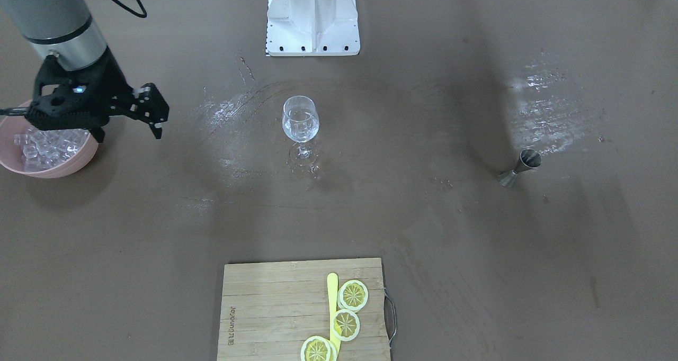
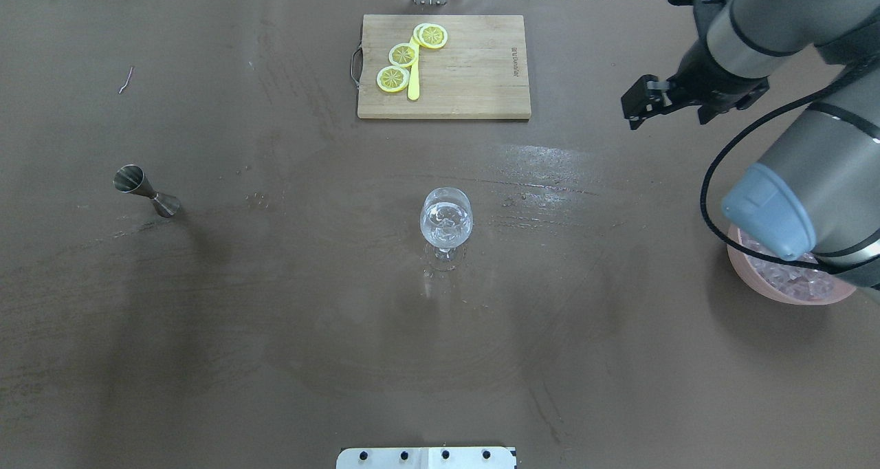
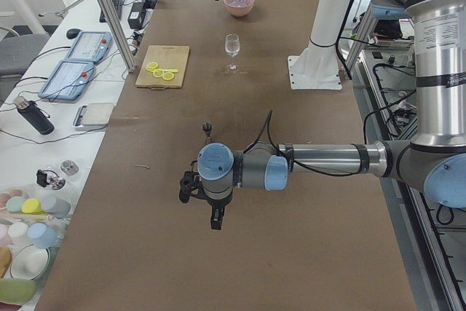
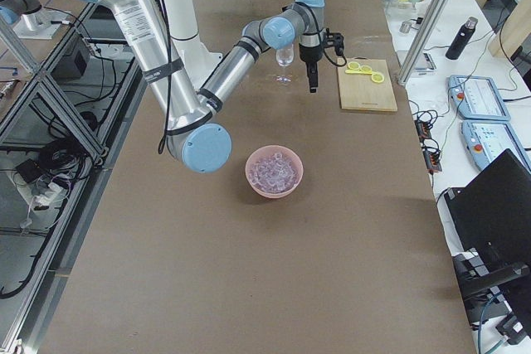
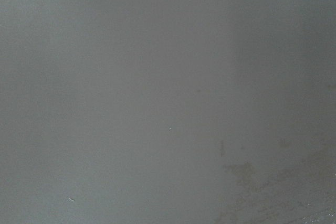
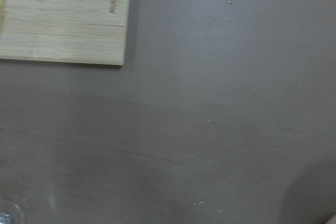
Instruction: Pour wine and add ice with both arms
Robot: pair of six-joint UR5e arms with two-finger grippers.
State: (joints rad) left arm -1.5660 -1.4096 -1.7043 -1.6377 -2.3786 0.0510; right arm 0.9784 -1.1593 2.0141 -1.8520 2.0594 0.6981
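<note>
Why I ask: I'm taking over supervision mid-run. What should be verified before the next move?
1. Black two-finger right gripper open, nothing held: ok.
2. Round pink bowl stocked with clear ice cubes: ok.
3. Clear stemmed wine glass upright, clear liquid inside: ok.
4. Ice already in the glass: cannot tell.
5. Brown table bare between bowl and glass: ok.
6. Left gripper open or shut: cannot tell, it shows only in the side view.
</note>
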